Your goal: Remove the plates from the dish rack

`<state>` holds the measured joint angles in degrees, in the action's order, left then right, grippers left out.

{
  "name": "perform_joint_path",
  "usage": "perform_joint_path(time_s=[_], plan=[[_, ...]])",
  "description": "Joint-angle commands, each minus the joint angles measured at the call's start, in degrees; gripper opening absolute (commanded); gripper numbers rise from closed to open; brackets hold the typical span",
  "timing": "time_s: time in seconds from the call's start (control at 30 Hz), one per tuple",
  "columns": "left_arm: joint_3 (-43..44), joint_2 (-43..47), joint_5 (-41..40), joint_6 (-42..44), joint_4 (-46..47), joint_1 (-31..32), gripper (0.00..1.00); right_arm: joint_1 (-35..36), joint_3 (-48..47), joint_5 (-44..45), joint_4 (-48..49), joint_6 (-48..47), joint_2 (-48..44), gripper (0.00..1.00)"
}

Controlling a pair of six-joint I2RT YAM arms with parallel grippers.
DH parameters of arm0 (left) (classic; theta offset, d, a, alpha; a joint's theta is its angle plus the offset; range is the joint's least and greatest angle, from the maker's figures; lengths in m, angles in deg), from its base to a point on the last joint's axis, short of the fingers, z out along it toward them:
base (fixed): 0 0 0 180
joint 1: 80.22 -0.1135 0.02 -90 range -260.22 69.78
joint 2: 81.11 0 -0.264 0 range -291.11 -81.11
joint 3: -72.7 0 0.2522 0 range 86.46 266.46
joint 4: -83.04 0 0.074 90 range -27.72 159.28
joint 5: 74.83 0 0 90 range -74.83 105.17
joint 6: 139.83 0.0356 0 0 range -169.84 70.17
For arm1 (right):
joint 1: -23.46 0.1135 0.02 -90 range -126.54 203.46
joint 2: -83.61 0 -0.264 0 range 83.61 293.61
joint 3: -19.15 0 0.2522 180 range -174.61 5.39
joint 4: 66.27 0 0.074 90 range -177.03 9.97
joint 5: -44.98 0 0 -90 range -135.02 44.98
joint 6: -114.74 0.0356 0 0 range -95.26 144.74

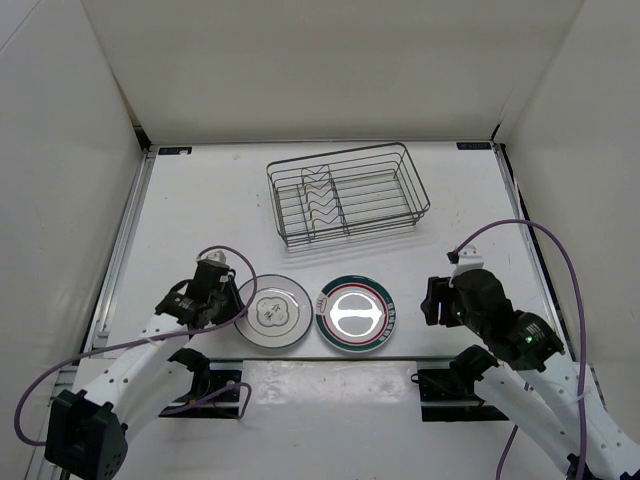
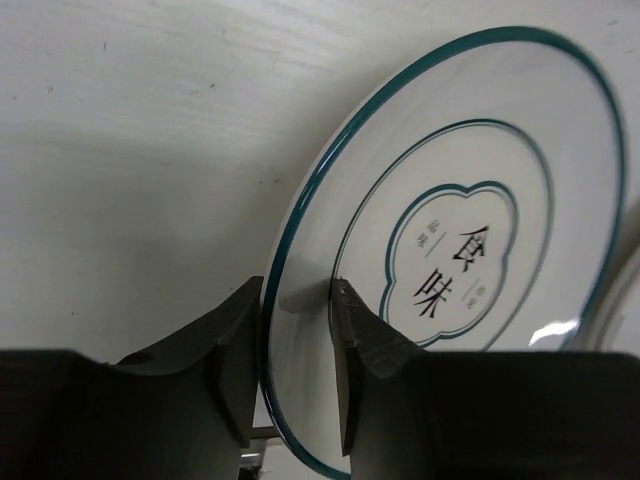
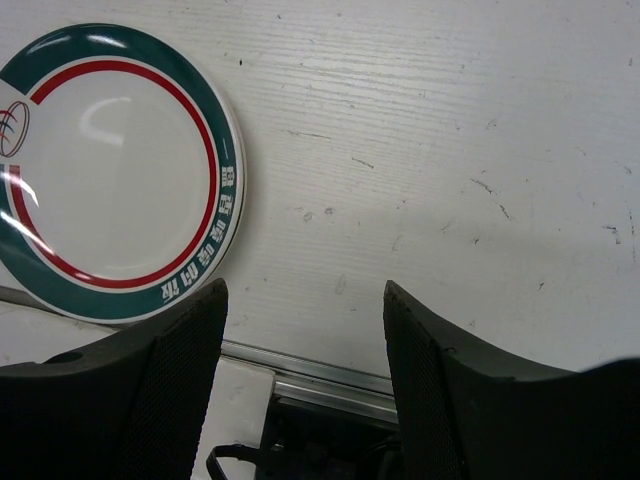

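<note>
Light is bright and even, falling from above. The white bench (image 1: 200, 200) and the pale walls (image 1: 330, 70) bounce it back, so shadows stay weak. The grey wire dish rack (image 1: 347, 193) casts only a faint shadow beneath it.

Glare washes out the centre of the round glossy plate with the dark teal rim and red ring (image 1: 354, 314); the right wrist view shows thin white streaks on it. The round glossy white plate with the thin dark rim (image 2: 470, 200) carries one small highlight near its right edge.

Both wrist views are dimmer and greyer. The left hand (image 2: 300, 300) and the right hand (image 3: 305, 288) show almost black, soft, with little detail. A soft shadow band crosses the bench just beyond the right hand.
</note>
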<state>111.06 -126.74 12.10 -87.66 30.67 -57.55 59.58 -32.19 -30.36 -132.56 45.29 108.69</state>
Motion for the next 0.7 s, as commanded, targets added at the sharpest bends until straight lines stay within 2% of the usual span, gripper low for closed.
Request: perform_joint_path(time_s=[0.0, 0.47, 0.53, 0.57, 0.67], plan=[[-2.1, -2.3, -2.1, 2.8, -2.5, -0.5, 0.42, 0.1, 0.1, 0.6, 0.9, -0.3, 0.4, 0.67], [-2.7, -4.2, -2.3, 2.8, -3.5, -1.4, 0.54, 0.2, 0.1, 0.7, 0.8, -0.3, 0.6, 0.68], [-1.1, -3.7, -2.7, 3.0, -4.6, -1.4, 0.57, 0.0, 0.0, 0.6, 1.0, -0.3, 0.4, 0.86], [-0.1, -3.6, -3.0, 3.5, -5.2, -1.3, 0.57, 0.2, -0.1, 1.2, 0.9, 0.0, 0.7, 0.90], [4.5, -2.1, -3.7, 5.3, -8.5, -1.5, 0.61, 0.3, -0.4, 1.9, 0.6, 0.4, 0.8, 0.90]])
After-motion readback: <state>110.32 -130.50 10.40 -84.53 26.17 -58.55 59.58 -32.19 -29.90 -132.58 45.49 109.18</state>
